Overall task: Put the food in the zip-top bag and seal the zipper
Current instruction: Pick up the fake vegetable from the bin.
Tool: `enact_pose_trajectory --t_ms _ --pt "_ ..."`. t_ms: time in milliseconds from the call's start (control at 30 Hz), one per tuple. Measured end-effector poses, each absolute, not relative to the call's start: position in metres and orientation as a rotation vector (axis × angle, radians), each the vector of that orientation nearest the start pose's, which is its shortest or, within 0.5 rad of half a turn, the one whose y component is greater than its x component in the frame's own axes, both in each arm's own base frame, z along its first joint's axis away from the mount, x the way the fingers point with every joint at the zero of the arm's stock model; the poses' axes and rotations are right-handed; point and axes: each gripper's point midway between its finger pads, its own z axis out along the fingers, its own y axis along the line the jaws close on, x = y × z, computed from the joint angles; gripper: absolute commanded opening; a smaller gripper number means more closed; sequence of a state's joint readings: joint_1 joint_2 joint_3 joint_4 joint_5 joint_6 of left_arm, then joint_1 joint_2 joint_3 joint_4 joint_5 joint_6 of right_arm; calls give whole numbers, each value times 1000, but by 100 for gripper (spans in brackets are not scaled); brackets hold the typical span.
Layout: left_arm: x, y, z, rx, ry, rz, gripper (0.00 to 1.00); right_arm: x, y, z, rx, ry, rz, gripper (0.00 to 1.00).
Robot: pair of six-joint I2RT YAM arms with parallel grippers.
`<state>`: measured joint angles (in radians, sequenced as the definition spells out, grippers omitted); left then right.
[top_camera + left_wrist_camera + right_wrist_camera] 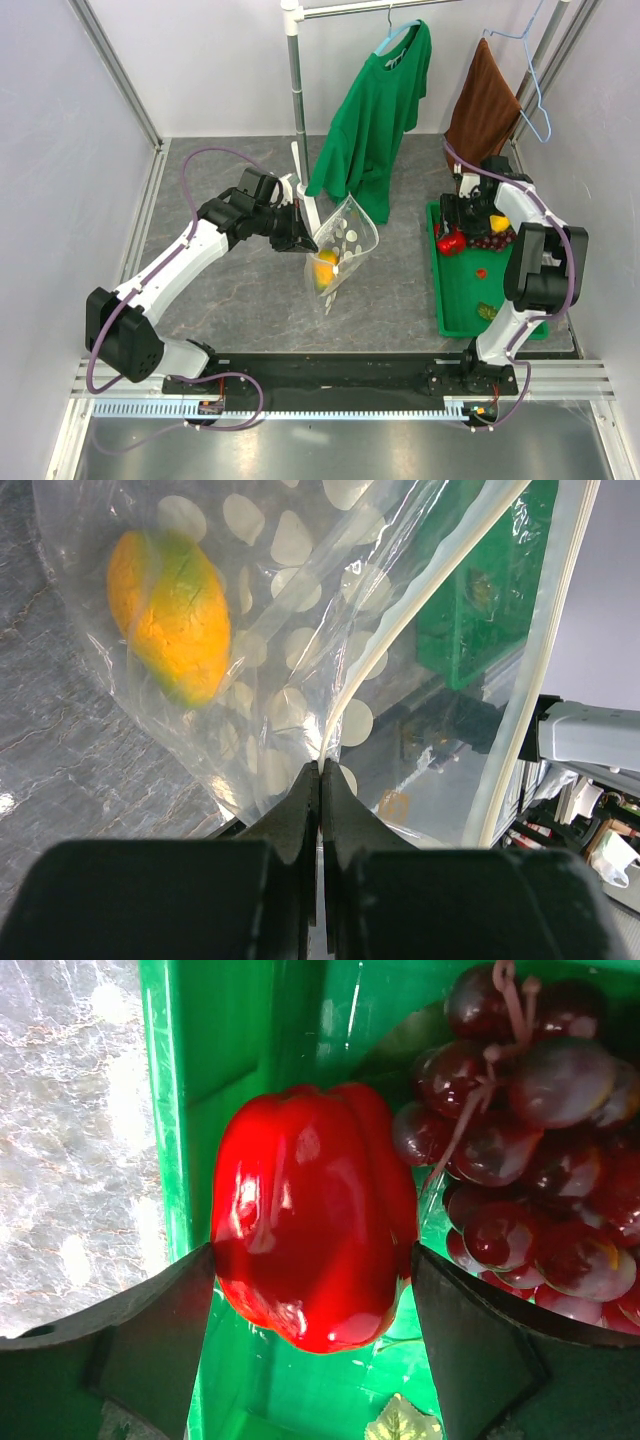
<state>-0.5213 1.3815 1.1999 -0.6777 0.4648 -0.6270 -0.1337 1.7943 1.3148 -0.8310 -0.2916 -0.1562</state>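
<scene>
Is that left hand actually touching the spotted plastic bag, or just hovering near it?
Touching. The left wrist view shows the left hand with its two fingers pinched shut on the edge of the zip-top bag.

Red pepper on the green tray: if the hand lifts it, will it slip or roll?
The red pepper looks glossy and smooth, so it may slip between the fingers. Its rounded, lumpy body would probably wobble rather than roll far. It looks like a plastic toy, so likely light and stiff.
</scene>
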Motion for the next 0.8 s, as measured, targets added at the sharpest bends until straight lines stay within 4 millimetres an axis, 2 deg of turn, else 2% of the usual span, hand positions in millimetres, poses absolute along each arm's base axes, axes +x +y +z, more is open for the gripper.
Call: enact_pose_trajectory --t_ms 200,333,433,533,667,700,800 --pt "245 -256 198 91 2605 -1039 2 347 -2 65 -85 2807 355 81" --pt "244 -256 197 90 2607 -1038 2 347 -3 66 -102 2799 345 63" --pt "245 -256 197 90 2606 -1039 2 344 -4 69 -118 2797 346 54" --pt "245 -256 197 88 2605 -1038 2 337 -6 76 -115 2805 348 50" --pt "246 -256 197 87 2604 -1038 2 327 -11 98 -117 2778 335 47" --pt "246 -256 197 86 2604 -1038 2 325 -12 103 -115 2770 331 52" --pt "246 -256 197 86 2604 -1038 2 322 -15 114 -120 2755 321 77"
